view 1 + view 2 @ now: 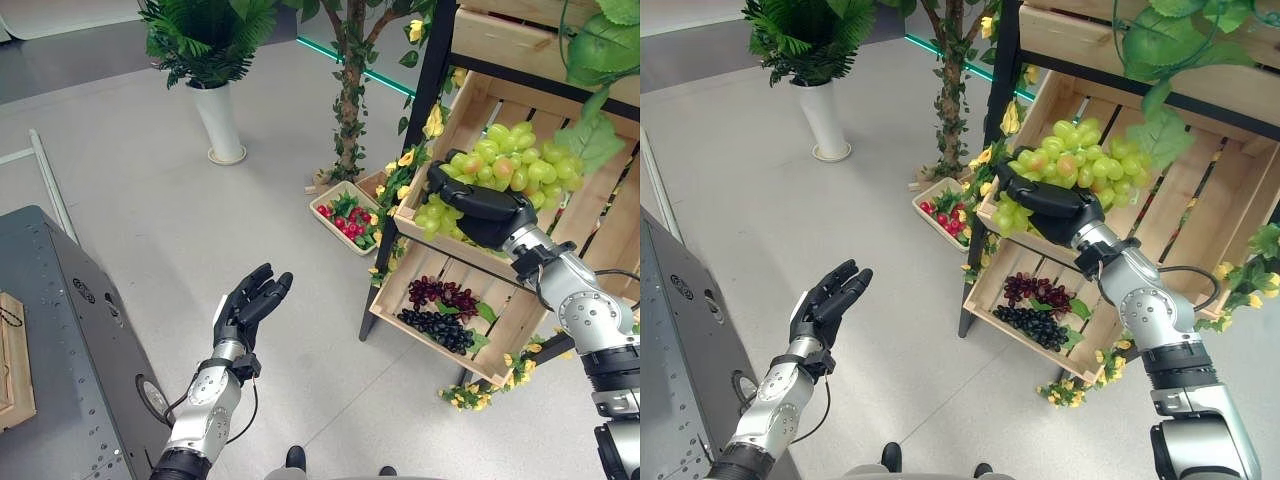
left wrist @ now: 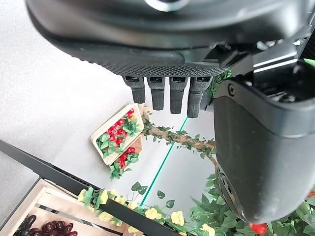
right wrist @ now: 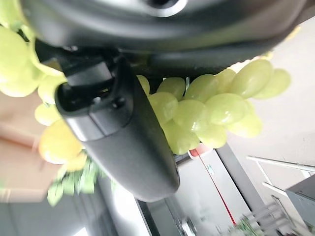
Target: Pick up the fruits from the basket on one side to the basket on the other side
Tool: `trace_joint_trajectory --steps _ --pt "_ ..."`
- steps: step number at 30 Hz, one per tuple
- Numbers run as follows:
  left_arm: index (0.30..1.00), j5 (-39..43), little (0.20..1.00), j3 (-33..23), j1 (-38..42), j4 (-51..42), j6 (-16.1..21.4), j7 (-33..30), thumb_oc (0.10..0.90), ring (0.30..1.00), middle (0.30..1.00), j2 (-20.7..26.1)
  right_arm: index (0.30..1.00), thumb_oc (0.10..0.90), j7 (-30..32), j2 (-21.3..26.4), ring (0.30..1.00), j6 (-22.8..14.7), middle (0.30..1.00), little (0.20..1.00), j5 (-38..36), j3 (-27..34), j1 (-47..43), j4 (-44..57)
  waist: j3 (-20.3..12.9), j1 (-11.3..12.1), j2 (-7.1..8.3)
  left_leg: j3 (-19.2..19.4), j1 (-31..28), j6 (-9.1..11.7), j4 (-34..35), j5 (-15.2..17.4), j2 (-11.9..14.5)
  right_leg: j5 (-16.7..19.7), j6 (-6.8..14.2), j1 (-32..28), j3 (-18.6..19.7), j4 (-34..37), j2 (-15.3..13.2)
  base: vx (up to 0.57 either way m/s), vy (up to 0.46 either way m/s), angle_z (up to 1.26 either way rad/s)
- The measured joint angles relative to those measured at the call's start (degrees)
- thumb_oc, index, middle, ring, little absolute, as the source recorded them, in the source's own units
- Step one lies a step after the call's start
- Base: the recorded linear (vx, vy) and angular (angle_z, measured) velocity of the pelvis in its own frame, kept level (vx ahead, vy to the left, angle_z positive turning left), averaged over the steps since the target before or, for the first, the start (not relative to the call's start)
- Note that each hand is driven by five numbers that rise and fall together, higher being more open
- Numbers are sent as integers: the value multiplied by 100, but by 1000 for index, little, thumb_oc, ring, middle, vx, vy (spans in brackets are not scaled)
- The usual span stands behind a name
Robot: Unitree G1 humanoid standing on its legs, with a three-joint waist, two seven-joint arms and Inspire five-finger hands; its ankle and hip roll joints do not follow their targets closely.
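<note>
Right robot hand apparently grips green grapes at crate edge

White vase with green fern stands on floor; vine-wrapped trunk rises beside grey cabinet-free floor area.

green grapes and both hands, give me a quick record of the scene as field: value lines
green grapes: bunch held in the right hand over the upper wooden crate of the rack
right hand: at the grapes over the crate's front edge; thumb lies against the bunch in the right wrist view; grasps the bunch
left hand: open, fingers straight, held over the floor, holding nothing
lower crate: holds dark grapes and red grapes
floor crate: with red fruit and leaves, left of the rack
white vase: with a green plant, farther back
</note>
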State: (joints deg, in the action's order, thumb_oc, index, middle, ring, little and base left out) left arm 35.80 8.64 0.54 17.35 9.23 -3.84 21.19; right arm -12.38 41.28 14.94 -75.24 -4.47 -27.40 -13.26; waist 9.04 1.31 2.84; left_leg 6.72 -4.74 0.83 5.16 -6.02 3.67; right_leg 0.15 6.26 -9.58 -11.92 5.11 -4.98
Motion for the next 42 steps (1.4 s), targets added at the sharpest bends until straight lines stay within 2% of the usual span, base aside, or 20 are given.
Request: trace_joint_trajectory --steps 4,10,15,18,22,24,27,32,42 --pt "900 9 900 1 1 0 -1 25 800 900 900 45 300 400 413 2 300 1 300 300 -397 60 -66 -587 1 55 -1 -10 -3 5 2 -5 0 -2 -1 -13 -12 2 -2 1 2 1" --pt "900 77 900 11 -3 0 -2 24 800 900 900 265 300 400 906 64 300 0 300 300 -898 469 -272 -1675 -21 96 -40 -13 -10 -15 38 9 11 -1 -1 -34 -35 5 -14 -1 5 3" --pt "900 108 900 165 -1 0 -2 22 800 900 900 303 300 400 1263 88 300 -88 300 300 -1160 647 -353 -2164 -31 98 -68 -16 -24 12 26 -10 12 -3 -3 -40 -74 4 -14 7 4 -2" --pt "900 110 900 393 19 0 -2 21 800 900 900 308 300 400 1628 89 300 -318 300 300 -1409 647 -630 -2474 -31 69 -115 -19 -36 11 2 -10 6 -4 -3 -52 -81 3 -9 0 0 0" --pt "900 114 900 490 24 0 -3 -23 800 900 900 308 300 400 2128 91 300 -872 300 300 -1810 727 -972 -2613 -50 66 -190 -21 -59 13 3 -10 16 -7 -7 -76 -86 5 -6 0 0 0" --pt "900 133 900 499 26 0 -3 -87 800 900 900 310 900 800 2427 91 900 -1167 900 900 -2047 890 -1161 -2708 -66 68 -217 -18 -71 13 37 -8 22 -13 -14 -94 -82 23 -6 8 9 2" --pt "900 225 900 512 26 0 -3 -146 800 900 900 311 900 800 2797 91 900 -1430 900 900 -2255 915 -1354 -2777 -87 71 -252 -16 -75 -7 37 6 23 -12 -14 -95 -81 23 -6 0 0 0" --pt "900 224 900 621 59 0 -3 -252 800 900 900 313 900 800 3367 90 900 -1387 900 900 -2439 876 -1461 -2962 -94 62 -264 -14 -77 14 1 -9 19 -12 -13 -92 -80 17 -6 0 0 0" --pt "900 220 900 738 156 0 -3 -260 800 900 900 312 900 800 3394 89 900 -1013 900 900 -2433 781 -1462 -2974 -94 74 -264 6 -83 17 1 -11 22 -10 -12 -91 -65 6 -6 0 0 0"
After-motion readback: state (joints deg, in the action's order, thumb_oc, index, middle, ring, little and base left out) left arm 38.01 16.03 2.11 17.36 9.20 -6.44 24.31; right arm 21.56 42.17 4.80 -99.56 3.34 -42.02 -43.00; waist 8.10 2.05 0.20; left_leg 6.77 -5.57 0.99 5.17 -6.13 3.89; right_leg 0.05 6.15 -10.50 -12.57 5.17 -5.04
